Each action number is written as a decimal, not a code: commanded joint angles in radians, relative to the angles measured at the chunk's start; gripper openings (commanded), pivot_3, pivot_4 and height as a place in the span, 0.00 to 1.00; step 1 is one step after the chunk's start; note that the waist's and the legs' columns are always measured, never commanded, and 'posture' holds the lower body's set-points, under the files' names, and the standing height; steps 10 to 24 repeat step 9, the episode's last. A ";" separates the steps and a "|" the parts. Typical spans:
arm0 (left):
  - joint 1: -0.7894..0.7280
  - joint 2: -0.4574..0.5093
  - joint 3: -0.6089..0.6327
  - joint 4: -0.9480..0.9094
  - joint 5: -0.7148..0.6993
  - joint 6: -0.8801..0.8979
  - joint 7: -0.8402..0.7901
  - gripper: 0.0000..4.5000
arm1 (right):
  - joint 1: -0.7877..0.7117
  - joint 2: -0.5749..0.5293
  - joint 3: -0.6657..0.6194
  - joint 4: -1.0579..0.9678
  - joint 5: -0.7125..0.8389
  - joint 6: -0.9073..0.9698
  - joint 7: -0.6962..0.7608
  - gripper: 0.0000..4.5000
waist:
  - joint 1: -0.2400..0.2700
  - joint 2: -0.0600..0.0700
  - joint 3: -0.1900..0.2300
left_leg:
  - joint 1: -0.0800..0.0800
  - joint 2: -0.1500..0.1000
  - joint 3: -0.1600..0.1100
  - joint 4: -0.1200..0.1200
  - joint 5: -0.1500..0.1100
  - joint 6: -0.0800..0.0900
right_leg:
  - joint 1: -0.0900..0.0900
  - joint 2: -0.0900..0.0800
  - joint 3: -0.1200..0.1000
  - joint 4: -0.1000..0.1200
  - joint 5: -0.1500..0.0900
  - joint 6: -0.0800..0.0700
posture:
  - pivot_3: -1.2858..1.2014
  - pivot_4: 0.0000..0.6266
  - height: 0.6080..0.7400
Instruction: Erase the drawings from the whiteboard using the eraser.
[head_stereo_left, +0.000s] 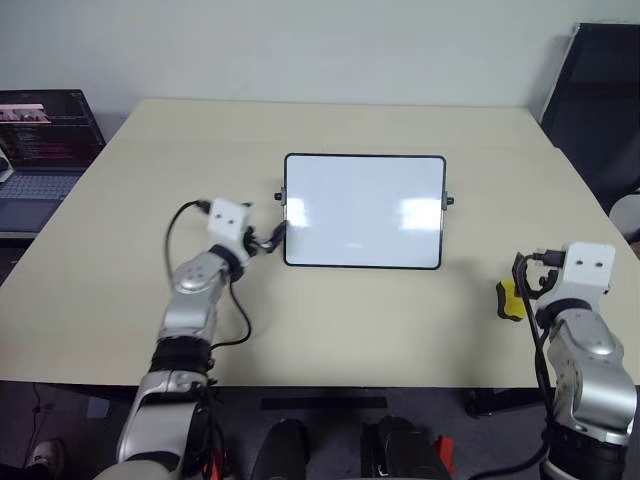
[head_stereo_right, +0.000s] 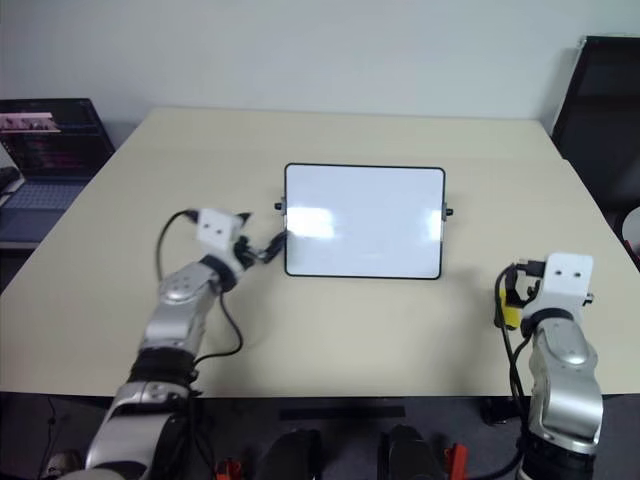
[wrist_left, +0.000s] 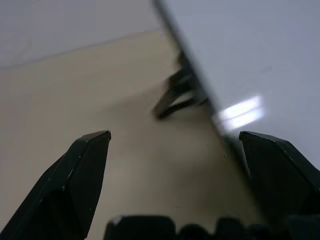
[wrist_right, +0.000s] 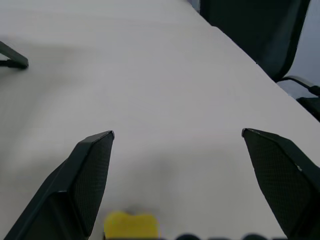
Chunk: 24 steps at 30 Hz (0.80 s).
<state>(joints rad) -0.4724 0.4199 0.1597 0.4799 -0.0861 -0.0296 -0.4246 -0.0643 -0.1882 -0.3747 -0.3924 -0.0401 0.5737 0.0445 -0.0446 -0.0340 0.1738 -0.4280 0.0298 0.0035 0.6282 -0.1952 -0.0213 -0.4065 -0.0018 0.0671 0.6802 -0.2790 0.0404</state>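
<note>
- Right gripper (wrist_right: 177, 137) sits closest to me, down at about 4 o'clock on the table (head_stereo_left: 400, 330), fingers spread wide with nothing between them.
- Eraser (head_stereo_left: 510, 299), the little yellow block, is lying on the table right next to that gripper's inner side, touching or nearly so; can't tell which.
- Left gripper (wrist_left: 175, 137) is over at about 9 o'clock from the whiteboard (head_stereo_left: 364, 210), jaws wide open, not holding anything, tips right at the board's left edge near the small black knob (head_stereo_left: 279, 196).
- Whiteboard is propped dead centre on the table, and it looks clean to me, just two glare patches. Can't make out any drawings on it.
- Laptop (head_stereo_left: 40, 145) is off at 10 o'clock, black chair (head_stereo_left: 600, 110) at 2 o'clock.
</note>
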 joint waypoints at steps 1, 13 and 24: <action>0.101 0.061 0.048 -0.094 0.027 0.000 0.054 1.00 | 0.023 0.021 0.027 0.046 -0.018 -0.169 -0.043 1.00 | -0.005 0.000 0.000 | 0.001 0.001 0.000 0.000 0.000 0.000 | 0.000 0.000 0.000 0.000 0.000 0.000 | 0.52 0.24 1.00; 0.272 0.109 0.080 -0.374 -0.013 0.167 0.039 1.00 | -0.019 0.081 0.092 0.156 -0.020 -0.259 -0.114 1.00 | 0.004 -0.001 0.000 | 0.001 0.001 0.000 0.000 0.000 0.000 | 0.002 -0.003 0.000 0.000 0.001 -0.002 | 0.52 0.24 1.00; 0.272 0.109 0.080 -0.374 -0.013 0.167 0.039 1.00 | -0.019 0.081 0.092 0.156 -0.020 -0.259 -0.114 1.00 | 0.004 -0.001 0.000 | 0.001 0.001 0.000 0.000 0.000 0.000 | 0.002 -0.003 0.000 0.000 0.001 -0.002 | 0.52 0.24 1.00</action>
